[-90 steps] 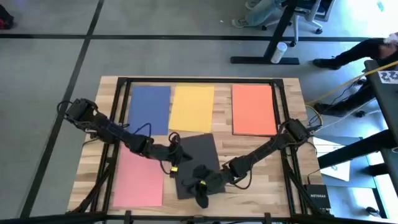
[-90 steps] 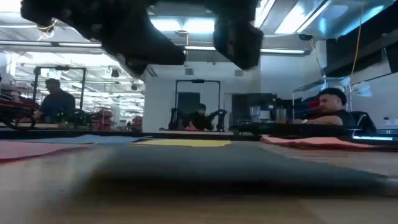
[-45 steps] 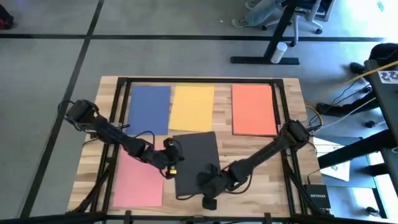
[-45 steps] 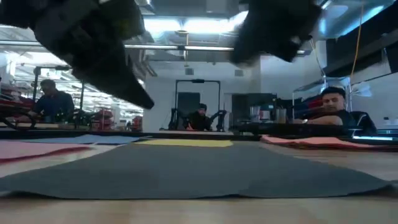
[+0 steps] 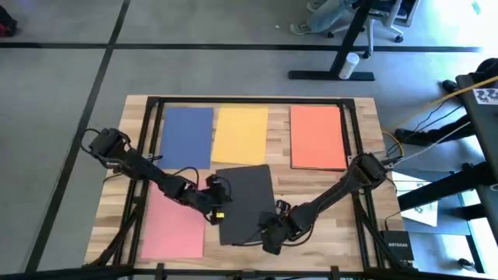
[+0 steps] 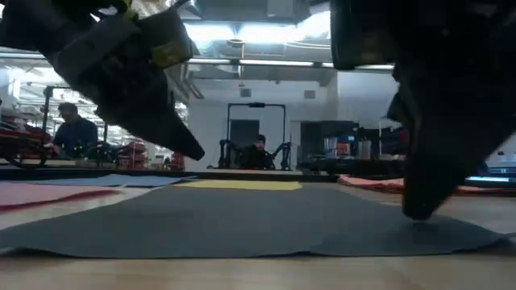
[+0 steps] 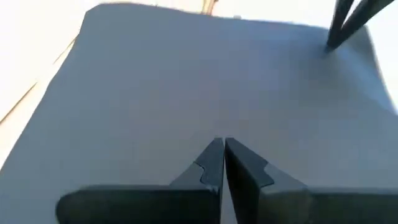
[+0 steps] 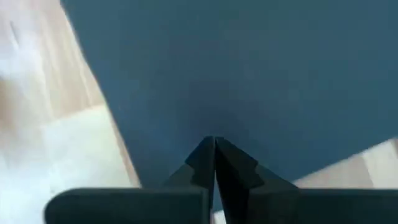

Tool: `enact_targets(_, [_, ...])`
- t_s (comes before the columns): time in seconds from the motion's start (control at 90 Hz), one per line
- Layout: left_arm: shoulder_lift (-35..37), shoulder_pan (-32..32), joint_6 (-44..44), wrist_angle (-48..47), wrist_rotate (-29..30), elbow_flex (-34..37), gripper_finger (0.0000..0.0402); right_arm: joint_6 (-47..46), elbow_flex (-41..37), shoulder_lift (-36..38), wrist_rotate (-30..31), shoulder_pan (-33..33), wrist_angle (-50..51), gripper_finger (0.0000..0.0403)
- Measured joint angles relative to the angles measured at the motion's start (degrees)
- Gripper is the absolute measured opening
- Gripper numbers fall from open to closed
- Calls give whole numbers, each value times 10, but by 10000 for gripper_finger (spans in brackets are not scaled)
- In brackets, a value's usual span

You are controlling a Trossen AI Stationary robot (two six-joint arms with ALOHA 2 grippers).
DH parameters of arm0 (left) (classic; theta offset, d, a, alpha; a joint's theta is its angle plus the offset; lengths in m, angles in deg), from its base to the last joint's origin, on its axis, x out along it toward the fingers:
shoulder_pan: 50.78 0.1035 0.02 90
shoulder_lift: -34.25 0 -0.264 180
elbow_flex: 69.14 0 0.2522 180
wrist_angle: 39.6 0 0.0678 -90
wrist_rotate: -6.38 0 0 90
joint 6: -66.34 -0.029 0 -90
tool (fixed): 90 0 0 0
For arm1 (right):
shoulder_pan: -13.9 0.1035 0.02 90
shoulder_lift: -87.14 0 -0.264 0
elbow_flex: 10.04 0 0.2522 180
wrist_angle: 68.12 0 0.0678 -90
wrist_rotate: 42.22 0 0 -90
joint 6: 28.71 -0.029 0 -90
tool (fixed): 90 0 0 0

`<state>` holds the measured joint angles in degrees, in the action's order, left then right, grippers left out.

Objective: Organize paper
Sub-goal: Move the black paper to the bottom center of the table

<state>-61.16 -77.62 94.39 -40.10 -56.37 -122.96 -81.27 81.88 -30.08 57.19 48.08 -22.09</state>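
We are squaring the thin dark grey paper sheet [image 5: 247,204], just below the yellow sheet [image 5: 240,134]. Both pincers, left [image 5: 215,208] and right [image 5: 270,232], are clenched empty, only the right apparently pressing it; next, slide it into line.

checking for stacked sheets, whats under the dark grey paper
The dark grey paper lies on the bare wooden table, only the right shut pincer touching it. Whether another sheet hides beneath cannot be seen.

R pincer [image 5: 268,233] now on dark sheet [image 5: 245,198].
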Motion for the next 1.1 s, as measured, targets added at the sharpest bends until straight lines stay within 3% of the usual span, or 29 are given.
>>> enact_targets(0.867, [0,-6,-5,-3,-2,-7,0,-12,0,-32,-84,15,-124,0])
enact_targets(1.1, [0,-6,-3,-2,-2,-7,0,-3,5,-31,-70,23,-143,0])
